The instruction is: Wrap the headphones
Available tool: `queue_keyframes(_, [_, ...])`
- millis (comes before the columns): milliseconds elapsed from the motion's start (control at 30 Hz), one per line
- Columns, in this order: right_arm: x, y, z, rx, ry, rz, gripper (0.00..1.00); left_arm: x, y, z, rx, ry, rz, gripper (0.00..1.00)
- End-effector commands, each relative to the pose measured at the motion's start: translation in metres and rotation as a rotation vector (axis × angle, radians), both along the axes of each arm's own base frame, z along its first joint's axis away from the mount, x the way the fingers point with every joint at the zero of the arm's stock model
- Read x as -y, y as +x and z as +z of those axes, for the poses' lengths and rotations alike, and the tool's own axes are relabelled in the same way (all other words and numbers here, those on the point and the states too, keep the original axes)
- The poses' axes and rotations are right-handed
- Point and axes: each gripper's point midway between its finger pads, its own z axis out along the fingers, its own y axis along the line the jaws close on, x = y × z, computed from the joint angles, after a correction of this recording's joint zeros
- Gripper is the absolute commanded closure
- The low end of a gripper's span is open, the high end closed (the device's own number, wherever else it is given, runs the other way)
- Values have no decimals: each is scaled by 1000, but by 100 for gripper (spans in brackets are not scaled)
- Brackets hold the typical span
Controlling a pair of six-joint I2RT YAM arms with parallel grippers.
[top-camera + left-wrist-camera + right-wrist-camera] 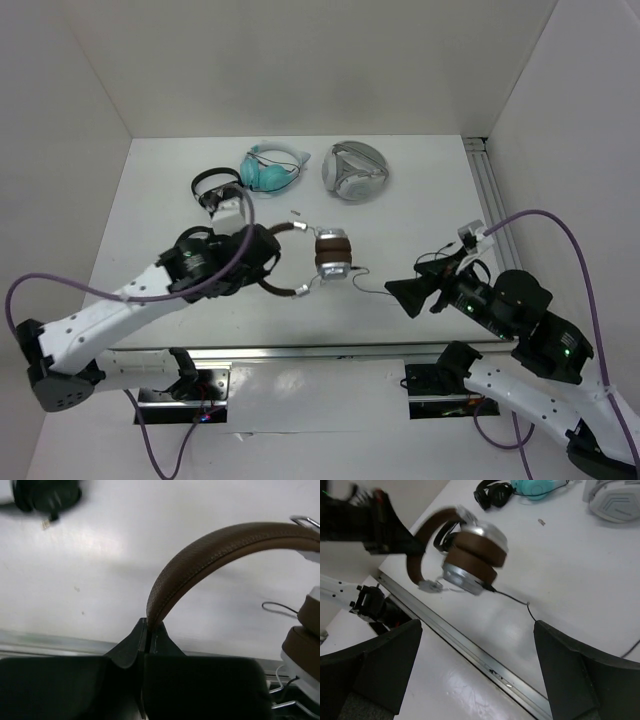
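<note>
The headphones (333,255) have a brown headband, brown pads and silver earcups, and are held up above mid-table with the earcups together. My left gripper (268,255) is shut on the headband; in the left wrist view the brown band (210,555) rises from between my closed fingertips (149,630). The thin black cable (372,290) trails right from the earcups towards my right arm. My right gripper (405,293) is open and empty, right of the headphones. In the right wrist view the headphones (470,555) are blurred, the cable (512,596) lies just ahead of my open gripper (477,645).
A teal pair (272,168), a black pair (215,187) and a grey-white pair (355,170) lie at the back. A small loose plug (296,211) lies behind the headband. A metal rail (330,350) runs along the near table edge, another rail (487,190) along the right.
</note>
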Motion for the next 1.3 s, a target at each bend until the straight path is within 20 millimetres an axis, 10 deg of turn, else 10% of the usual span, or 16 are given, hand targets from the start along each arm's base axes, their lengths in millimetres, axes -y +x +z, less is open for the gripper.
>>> queue_keyframes(0, [-34, 22, 15, 73, 0, 61, 0, -41, 4, 76, 163, 95, -35, 100])
queue_keyframes(233, [-59, 64, -11, 58, -200, 35, 0, -78, 11, 203, 369, 83, -72, 100])
queue_keyframes(467, [-85, 75, -21, 87, -126, 64, 0, -89, 18, 259, 466, 23, -69, 100])
queue_keyframes(767, [-108, 97, -63, 71, -158, 63, 7, -93, 16, 276, 497, -22, -86, 100])
queue_keyframes(1267, [-139, 54, -72, 98, -63, 361, 16, -89, 18, 278, 485, -36, -115, 100])
